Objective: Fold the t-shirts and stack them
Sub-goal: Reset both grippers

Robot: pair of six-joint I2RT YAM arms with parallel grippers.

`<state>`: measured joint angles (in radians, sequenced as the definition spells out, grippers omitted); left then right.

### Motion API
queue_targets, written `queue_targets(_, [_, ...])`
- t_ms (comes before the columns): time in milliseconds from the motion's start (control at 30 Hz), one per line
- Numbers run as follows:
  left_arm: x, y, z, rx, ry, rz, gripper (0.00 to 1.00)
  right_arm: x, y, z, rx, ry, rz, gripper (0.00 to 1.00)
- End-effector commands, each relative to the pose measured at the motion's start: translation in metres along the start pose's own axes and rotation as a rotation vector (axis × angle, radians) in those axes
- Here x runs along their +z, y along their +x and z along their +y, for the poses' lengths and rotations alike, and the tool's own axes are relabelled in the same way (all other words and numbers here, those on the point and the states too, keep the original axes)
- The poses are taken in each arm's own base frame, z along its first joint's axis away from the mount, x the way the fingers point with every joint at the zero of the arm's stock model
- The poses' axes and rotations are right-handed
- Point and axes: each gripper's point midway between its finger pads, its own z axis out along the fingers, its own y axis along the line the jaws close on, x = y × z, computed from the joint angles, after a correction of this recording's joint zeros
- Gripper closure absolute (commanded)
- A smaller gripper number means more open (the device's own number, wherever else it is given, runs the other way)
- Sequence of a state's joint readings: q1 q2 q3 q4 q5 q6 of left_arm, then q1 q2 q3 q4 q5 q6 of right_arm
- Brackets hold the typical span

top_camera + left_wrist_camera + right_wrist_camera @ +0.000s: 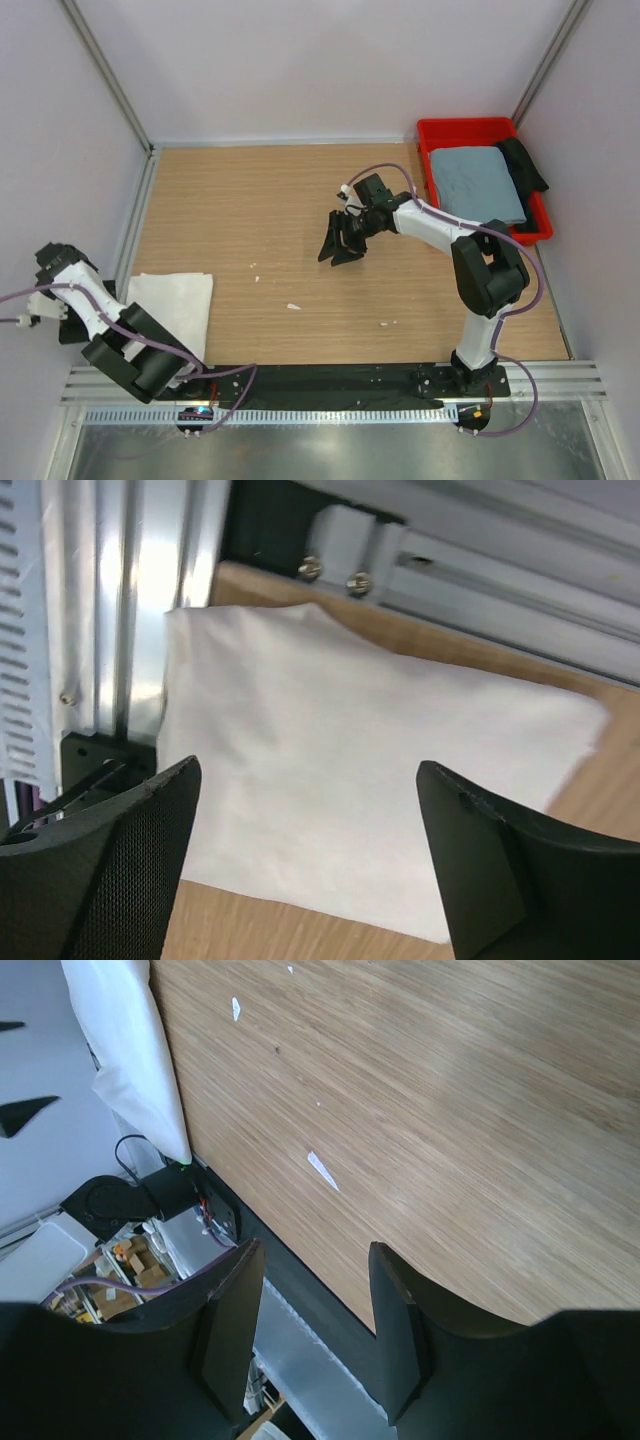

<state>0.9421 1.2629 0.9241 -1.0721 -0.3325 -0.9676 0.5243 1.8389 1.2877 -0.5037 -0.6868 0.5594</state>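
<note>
Two shirts lie folded. The white cloth t-shirt (380,710) lies flat beneath the left gripper (308,770), jaws spread and empty, likely as stack base. The grey-blue cloth t-shirt (478,185) rests in the red plastic bin (465,127), well right of the right gripper (340,245), jaws part-spread and empty.

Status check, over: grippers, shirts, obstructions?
Left gripper open, empty, by folded white shirt. Right gripper open, empty, mid-table. Grey-blue shirt in red bin. No obstruction seen.

The black-and-white left arm (130,355) hides the near edge of the folded white cloth t-shirt (175,300). The black item (525,165) beside the grey-blue folded t-shirt (478,183) cannot be identified. The white specks (293,306) on the wooden worktop (300,200) are too small to tell.
</note>
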Motion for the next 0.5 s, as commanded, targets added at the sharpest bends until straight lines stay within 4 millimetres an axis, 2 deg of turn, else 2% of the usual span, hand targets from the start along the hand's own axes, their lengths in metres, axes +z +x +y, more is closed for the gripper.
queue_targets(0, [-0.039, -0.021, -0.017, 0.014, 0.045, -0.111, 0.11, 0.001, 0.002, 0.006, -0.011, -0.029, 0.004, 0.48])
queue_targets(33, [-0.054, -0.015, -0.032, 0.074, 0.089, -0.129, 0.11, 0.001, 0.002, 0.006, -0.012, -0.030, 0.003, 0.48])
queue_targets(67, [-0.060, -0.008, -0.043, 0.091, 0.121, -0.131, 0.11, 0.002, 0.001, 0.006, -0.011, -0.029, 0.004, 0.48])
queue_targets(133, [-0.077, 0.016, -0.065, 0.174, 0.202, -0.143, 0.12, 0.001, 0.000, 0.006, -0.017, -0.026, 0.001, 0.48])
queue_targets(167, [-0.097, 0.051, -0.088, 0.276, 0.306, -0.153, 0.09, 0.000, -0.001, 0.008, -0.022, -0.028, -0.005, 0.48])
queue_targets(200, [-0.108, 0.068, -0.099, 0.326, 0.362, -0.176, 0.05, -0.001, -0.001, 0.009, -0.020, -0.025, -0.007, 0.47])
queue_targets(233, [-0.128, 0.087, -0.118, 0.369, 0.457, -0.196, 0.00, -0.004, -0.002, 0.012, -0.031, -0.029, -0.015, 0.47])
queue_targets(267, [-0.148, 0.141, -0.127, 0.540, 0.542, -0.190, 0.00, -0.006, -0.003, 0.011, -0.033, -0.017, -0.023, 0.46])
queue_targets(333, [-0.174, 0.194, -0.131, 0.718, 0.622, -0.210, 0.00, -0.011, -0.002, 0.011, -0.045, -0.003, -0.033, 0.45])
queue_targets(367, [-0.196, 0.243, -0.127, 0.866, 0.685, -0.211, 0.00, -0.017, -0.003, 0.011, -0.053, 0.015, -0.057, 0.45])
queue_targets(400, [-0.208, 0.268, -0.123, 0.989, 0.723, -0.226, 0.00, -0.019, -0.002, 0.010, -0.052, 0.026, -0.066, 0.44])
queue_targets(467, [-0.227, 0.302, -0.113, 1.120, 0.778, -0.246, 0.00, -0.021, 0.009, -0.001, -0.028, 0.061, -0.065, 0.43])
